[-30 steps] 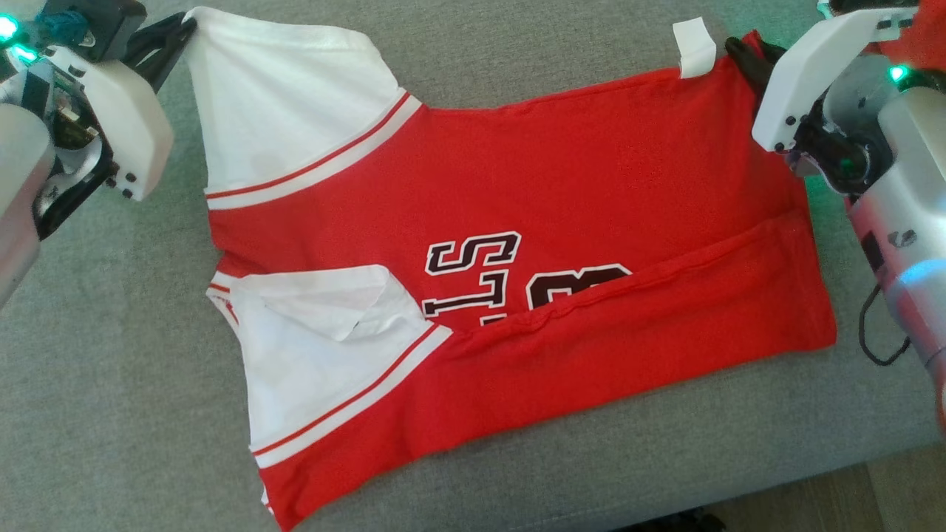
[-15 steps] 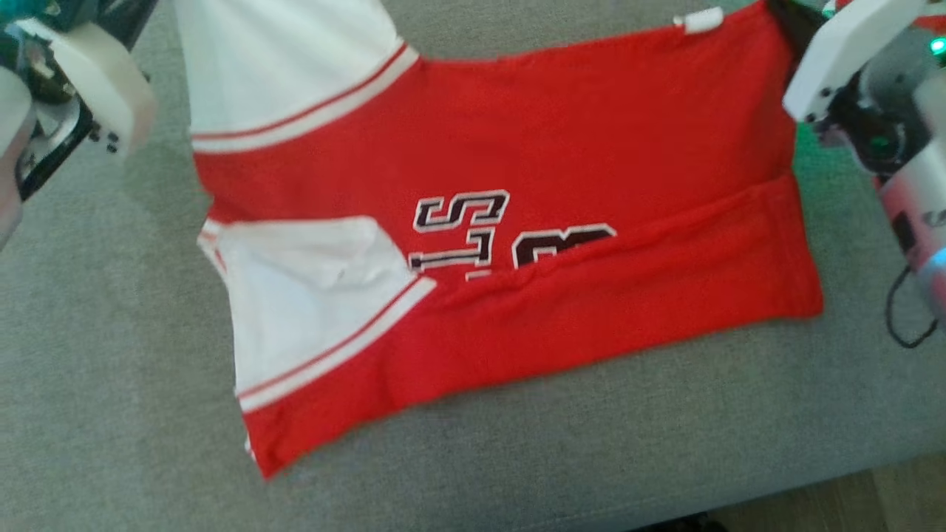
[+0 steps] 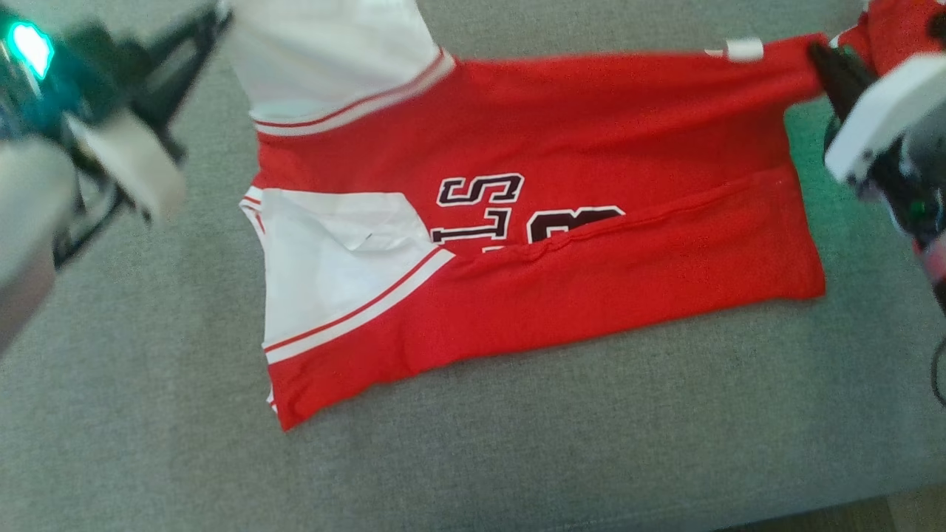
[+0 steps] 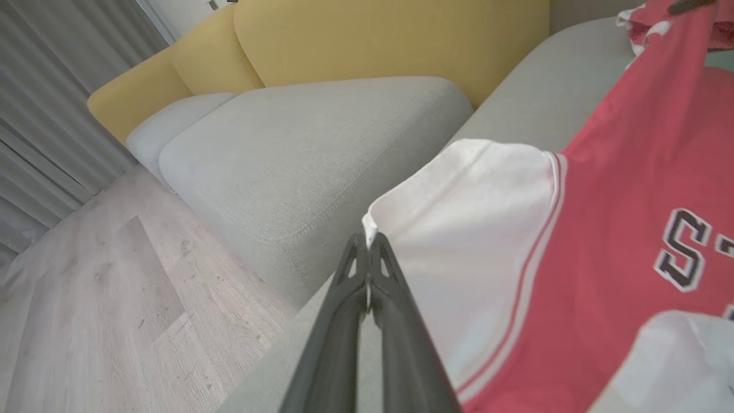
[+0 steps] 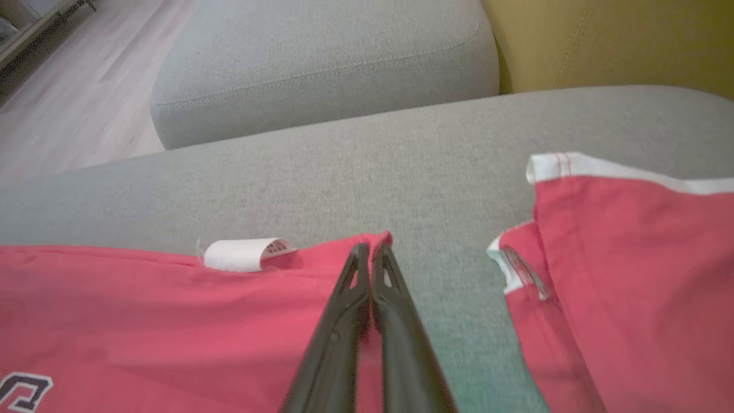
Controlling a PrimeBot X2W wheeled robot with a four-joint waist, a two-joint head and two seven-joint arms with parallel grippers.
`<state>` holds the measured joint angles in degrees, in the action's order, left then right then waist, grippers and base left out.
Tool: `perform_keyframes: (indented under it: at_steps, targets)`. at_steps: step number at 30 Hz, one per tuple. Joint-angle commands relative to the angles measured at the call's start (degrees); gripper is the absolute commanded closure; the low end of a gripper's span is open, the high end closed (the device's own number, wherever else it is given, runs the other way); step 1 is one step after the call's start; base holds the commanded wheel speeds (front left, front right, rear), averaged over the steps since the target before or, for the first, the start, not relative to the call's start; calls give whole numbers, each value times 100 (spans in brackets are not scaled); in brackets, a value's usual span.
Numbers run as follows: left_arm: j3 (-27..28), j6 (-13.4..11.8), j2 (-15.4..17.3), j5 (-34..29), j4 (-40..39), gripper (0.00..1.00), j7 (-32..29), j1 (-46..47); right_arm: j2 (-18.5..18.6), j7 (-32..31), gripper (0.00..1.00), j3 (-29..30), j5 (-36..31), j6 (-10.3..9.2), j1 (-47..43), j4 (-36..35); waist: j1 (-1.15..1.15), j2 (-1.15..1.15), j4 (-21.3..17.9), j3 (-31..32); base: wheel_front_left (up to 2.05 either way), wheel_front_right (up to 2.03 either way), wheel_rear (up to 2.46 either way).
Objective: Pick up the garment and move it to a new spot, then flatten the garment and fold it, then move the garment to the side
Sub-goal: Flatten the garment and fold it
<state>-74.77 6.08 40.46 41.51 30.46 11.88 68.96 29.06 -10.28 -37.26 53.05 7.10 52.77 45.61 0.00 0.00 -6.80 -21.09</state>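
Note:
The garment (image 3: 562,222) is a red jersey with white sleeves and dark lettering, spread on a grey cushion (image 3: 517,458), its near long edge folded up over the print. My left gripper (image 3: 220,13) at the upper left is shut on the corner of the far white sleeve (image 4: 470,218), lifted off the cushion; in the left wrist view the gripper (image 4: 367,241) pinches that corner. My right gripper (image 3: 817,53) at the upper right is shut on the garment's far red corner (image 5: 367,244), next to a white label (image 5: 241,253).
A second red garment (image 5: 631,275) with white trim lies just right of my right gripper on the same cushion. Another grey cushion (image 4: 309,149) and a yellow sofa back (image 4: 373,40) stand beyond. Wooden floor (image 4: 86,310) runs along the cushion's edge.
My right gripper has shut on the garment's far right corner. Both held corners have risen and the far edge is pulled taut. The head view has shifted.

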Motion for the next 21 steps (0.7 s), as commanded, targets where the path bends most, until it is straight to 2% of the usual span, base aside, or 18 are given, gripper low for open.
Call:
perform_keyframes:
  at_steps: [1,5,13,18,21]
  targets:
    - [216,-118,345,-110,-244,100,46,23,179,76,100,-29,63,39,-199,-227,0,0,50,91,0,0,0]
    - [194,-272,561,-152,-678,100,-62,-381,319,150,100,-4,119,39,-564,-426,0,0,115,207,0,0,0]
    - [166,-816,1102,-204,-1962,100,-441,-1297,749,196,100,197,228,39,-1468,-918,0,0,273,345,0,0,0]
    - [159,-1179,1423,-183,-2724,100,-622,-1778,879,198,100,445,214,39,-1912,-1197,0,0,324,399,0,0,0]
    - [154,-1341,1511,-195,-3135,100,-772,-2082,910,184,100,630,174,39,-2173,-1298,0,0,362,420,0,0,0]
